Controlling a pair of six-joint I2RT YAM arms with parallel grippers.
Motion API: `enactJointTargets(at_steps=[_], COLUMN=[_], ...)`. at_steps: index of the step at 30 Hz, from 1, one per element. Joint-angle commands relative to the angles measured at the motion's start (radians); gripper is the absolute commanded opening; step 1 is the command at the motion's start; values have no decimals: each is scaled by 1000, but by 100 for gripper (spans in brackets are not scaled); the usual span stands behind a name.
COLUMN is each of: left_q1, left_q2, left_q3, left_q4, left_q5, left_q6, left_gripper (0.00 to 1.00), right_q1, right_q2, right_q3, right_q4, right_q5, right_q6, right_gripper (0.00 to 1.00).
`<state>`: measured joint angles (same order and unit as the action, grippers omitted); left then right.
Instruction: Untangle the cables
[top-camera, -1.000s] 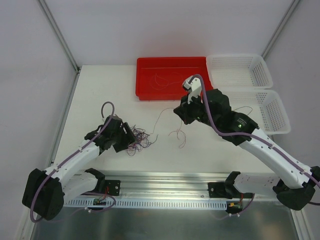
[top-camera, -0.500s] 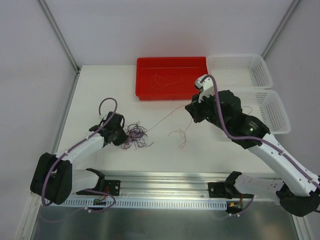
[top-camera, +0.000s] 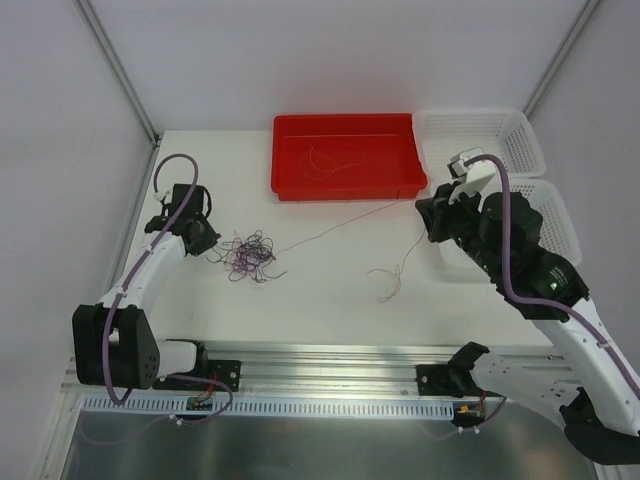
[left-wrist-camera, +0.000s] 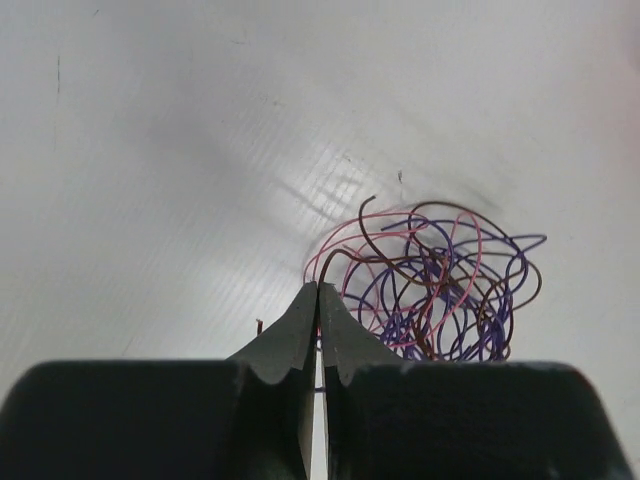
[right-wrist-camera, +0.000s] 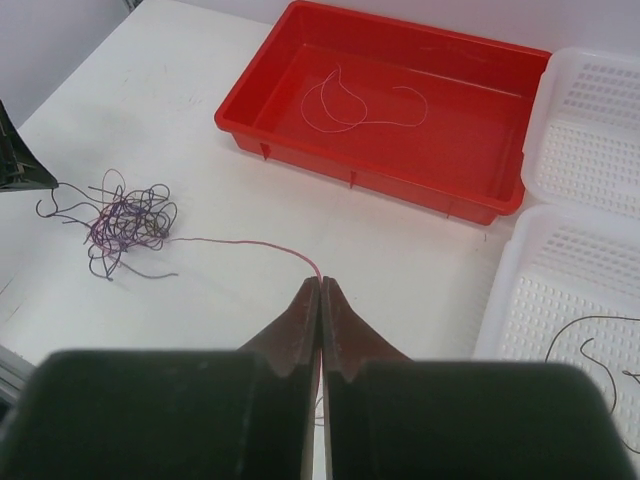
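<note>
Clenched, the left end effector (left-wrist-camera: 318, 290) pinches a dark strand of the cables (left-wrist-camera: 430, 290), bunched just ahead on the table (left-wrist-camera: 150, 150); the right end effector (right-wrist-camera: 320, 285) grips a pink strand running from them. Likely featherlight, springy, snag-prone: take free ends.

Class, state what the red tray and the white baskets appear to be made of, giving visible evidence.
Red tray: probably moulded plastic, slightly glossy; its walls are smooth and evenly coloured. White baskets: likely plastic too, duller; walls and floor are a fine grid.
</note>
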<state>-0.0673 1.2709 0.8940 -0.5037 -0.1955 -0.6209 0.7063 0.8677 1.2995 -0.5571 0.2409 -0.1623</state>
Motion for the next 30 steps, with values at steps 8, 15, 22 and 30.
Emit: enactJointTargets(at_steps=[8, 15, 22, 30], left_q1=[6, 4, 0, -6], left_q2=[-77, -100, -42, -5], left_q3=[5, -89, -90, -83], left_q4=[-42, -18, -7, -4], left_q5=[241, 419, 507, 559], left_q6=[234, 276, 293, 296], left_gripper=[0, 0, 1, 2], right_q1=[-8, 50, 234, 321], right_q2=[212, 396, 507, 665], right_q3=[-84, -89, -3, -35], right_q4=[-21, 23, 118, 440], right_q5=[-101, -109, 0, -166], right_q6=[70, 142, 174, 372], right_gripper=[1, 47, 59, 57])
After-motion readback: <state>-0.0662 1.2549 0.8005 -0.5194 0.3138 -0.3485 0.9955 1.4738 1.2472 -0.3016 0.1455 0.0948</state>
